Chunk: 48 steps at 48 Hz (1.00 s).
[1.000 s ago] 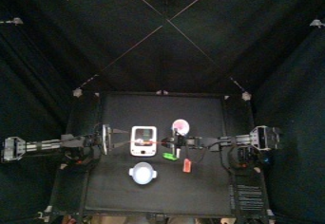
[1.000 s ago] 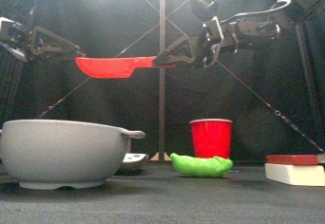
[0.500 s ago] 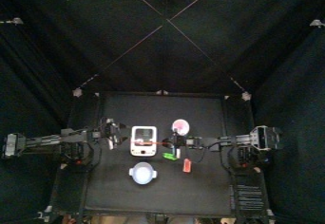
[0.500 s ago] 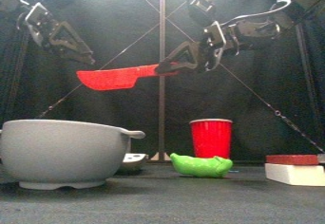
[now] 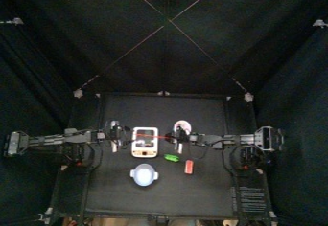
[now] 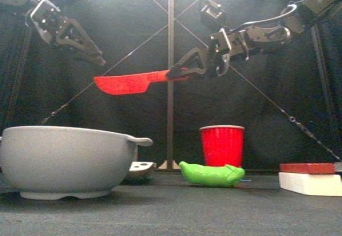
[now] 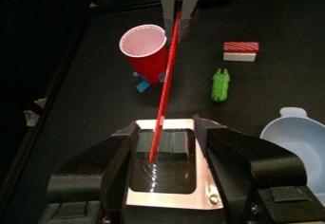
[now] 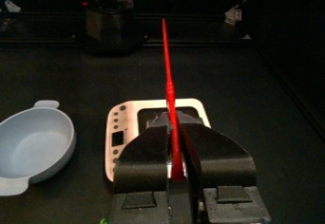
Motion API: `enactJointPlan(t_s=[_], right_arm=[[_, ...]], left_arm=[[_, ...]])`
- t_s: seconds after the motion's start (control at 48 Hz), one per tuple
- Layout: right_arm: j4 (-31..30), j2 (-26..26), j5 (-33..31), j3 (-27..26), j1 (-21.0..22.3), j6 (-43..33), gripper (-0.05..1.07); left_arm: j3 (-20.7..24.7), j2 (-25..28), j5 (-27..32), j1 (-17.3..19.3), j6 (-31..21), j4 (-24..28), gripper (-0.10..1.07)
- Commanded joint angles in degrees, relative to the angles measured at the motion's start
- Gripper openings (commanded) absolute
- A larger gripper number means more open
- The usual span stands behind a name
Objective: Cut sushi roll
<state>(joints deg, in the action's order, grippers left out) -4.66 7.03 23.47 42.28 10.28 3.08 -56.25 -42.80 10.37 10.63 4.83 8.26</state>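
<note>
Right now the right end effector (image 6: 183, 72) is clamping the handle of the red knife (image 6: 131, 82), holding it high and roughly level, with the blade pointing across toward the left arm.

The left end effector (image 6: 83, 48) is hanging with its jaws wide apart and nothing in them. It is sitting just off the knife tip, not touching it.

The sushi roll (image 8: 158, 121) is lying beside the green pepper, down on the bench. I'm reading it as the small red-and-white piece.

Key relation: the roll is sitting off to the front right of the blade, well apart from it in height. In the right wrist view the blade line is running straight out over the white cooker, and the left wrist view shows the same line from the other end. So the knife is looking lined up over the cooker, not over the roll.

- **Nearer arm:** both are hovering beside the cooker in the top view, the left from the side away from the red cup (image 7: 143, 49). Only the right is carrying a tool.
- **Judgement:** the right arm should be holding the knife still while the left gripper takes the blade, and the cut angle needs checking once the blade is over the roll.
</note>
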Motion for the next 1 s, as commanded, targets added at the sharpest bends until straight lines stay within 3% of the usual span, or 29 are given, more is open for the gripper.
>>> enactJointPlan(t_s=[0.0, 0.104, 0.354, 0.562, 0.854, 0.979], right_arm=[[-0.1, 1.8, 0.2, -1.1, 0.1, 0.1, 0.31], [-0.6, 1.8, 0.2, -1.1, 0.1, 0.1, 0.30], [-0.8, 1.8, 0.2, -1.3, 0.1, 0.1, 0.31], [-0.8, 1.8, 0.2, -1.2, 0.1, 0.1, 0.31], [-0.8, 1.8, 0.2, -1.1, 0.1, 0.1, 0.31], [-0.8, 1.8, 0.2, -1.1, 0.1, 0.0, 0.30]], left_arm=[[-0.9, 0.6, -5.2, 1.1, -0.1, 0.0, 0.86], [-2.6, 0.6, -8.8, 2.2, -0.1, 0.2, 0.86], [-4.0, 2.5, -9.6, 5.1, 0.0, 0.3, 0.86], [-4.0, 4.9, -11.1, 5.2, 0.0, 0.5, 0.85], [-4.0, 6.9, -12.4, 5.4, 0.0, 0.6, 0.61], [-4.1, 6.9, -13.2, 5.6, 0.0, 0.6, 0.57]])
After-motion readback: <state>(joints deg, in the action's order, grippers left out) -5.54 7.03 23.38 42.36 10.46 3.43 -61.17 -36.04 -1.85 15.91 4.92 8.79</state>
